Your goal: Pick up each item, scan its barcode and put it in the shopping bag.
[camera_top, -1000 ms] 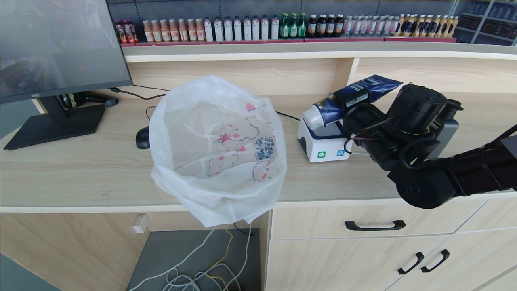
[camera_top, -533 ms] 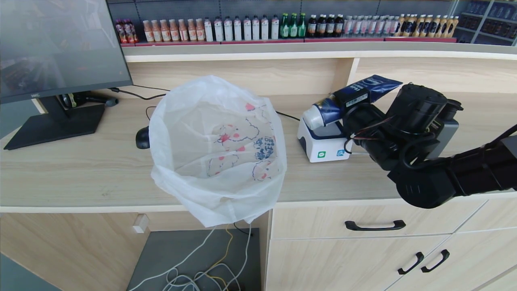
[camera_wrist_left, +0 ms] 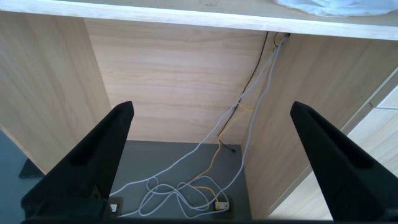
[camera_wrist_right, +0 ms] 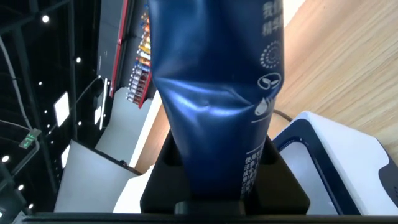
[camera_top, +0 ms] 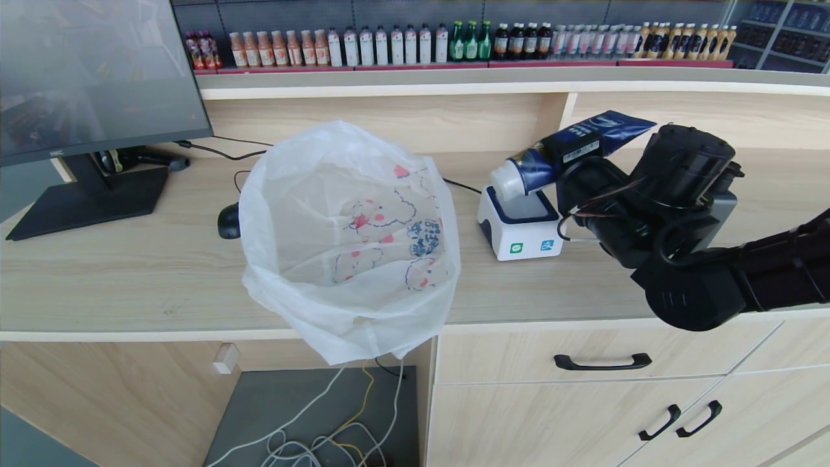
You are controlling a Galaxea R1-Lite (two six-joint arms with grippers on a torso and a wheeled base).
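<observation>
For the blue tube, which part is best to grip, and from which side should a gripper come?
Grip the blue tube at its full middle, across its width, from the robot's side, as the right gripper does. The white cap end is rounded, and the flat crimped tail would likely fold.

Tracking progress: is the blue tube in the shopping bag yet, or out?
Out. The right hand holds the blue tube over the white scanner, to the right of the shopping bag, whose mouth stands open.
</observation>
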